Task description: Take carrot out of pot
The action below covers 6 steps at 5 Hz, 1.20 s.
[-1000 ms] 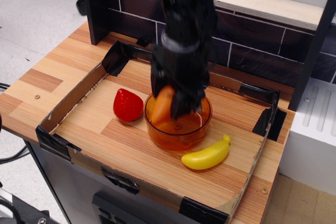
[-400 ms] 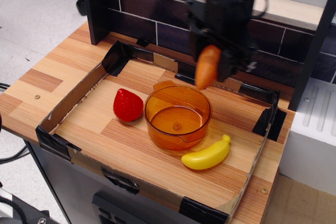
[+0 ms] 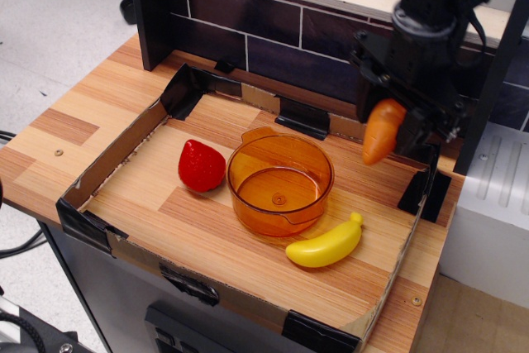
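Now pot (image 3: 280,188) empty in tray (image 3: 107,167), carrot (image 3: 383,132) in claw (image 3: 395,121)

- The round translucent orange-amber plastic pot (image 3: 280,186) is glossy, with light showing through its smooth walls.
- The small orange plastic carrot (image 3: 383,131), up and to the right of the pot, has a smooth, slightly shiny skin.
- The black gripper (image 3: 402,126) clamped on it looks like matt hard plastic.
- The red plastic strawberry (image 3: 201,165), left of the pot, is glossy.
- The yellow plastic banana (image 3: 326,245), in front of the pot, is smooth with a soft sheen.
- The shallow cardboard tray (image 3: 118,159) around the pot has matt brown paper walls, black tape at the corners and a wood-grain floor.
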Tool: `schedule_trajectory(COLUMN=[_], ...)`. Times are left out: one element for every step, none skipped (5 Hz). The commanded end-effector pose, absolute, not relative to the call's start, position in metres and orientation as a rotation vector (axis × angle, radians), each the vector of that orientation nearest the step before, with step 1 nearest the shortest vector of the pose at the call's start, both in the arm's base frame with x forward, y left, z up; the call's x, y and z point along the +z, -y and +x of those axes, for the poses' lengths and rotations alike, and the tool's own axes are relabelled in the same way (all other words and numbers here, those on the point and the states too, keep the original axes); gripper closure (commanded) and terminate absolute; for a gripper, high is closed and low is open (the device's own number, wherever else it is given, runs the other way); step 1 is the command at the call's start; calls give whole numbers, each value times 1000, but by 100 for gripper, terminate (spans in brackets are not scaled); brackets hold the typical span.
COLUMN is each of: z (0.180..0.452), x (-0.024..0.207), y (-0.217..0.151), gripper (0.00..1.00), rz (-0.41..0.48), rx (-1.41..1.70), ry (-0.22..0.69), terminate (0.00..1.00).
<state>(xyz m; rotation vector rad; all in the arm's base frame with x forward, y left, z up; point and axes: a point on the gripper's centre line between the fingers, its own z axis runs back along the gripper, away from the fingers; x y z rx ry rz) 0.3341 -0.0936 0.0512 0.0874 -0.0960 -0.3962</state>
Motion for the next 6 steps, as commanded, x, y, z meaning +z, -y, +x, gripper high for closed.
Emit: schedule_trajectory(z=[337, 337, 336, 338, 339, 340], x=[40, 33, 29, 25, 24, 28], y=[94, 93, 92, 92, 91, 92], gripper=[100, 100, 0, 0, 0, 0], rz=[114, 120, 122, 120, 118, 110], rx=[-412, -418, -409, -388, -382, -374], ry=[108, 106, 93, 82, 84, 90], terminate=[0, 0, 0, 0, 0, 0])
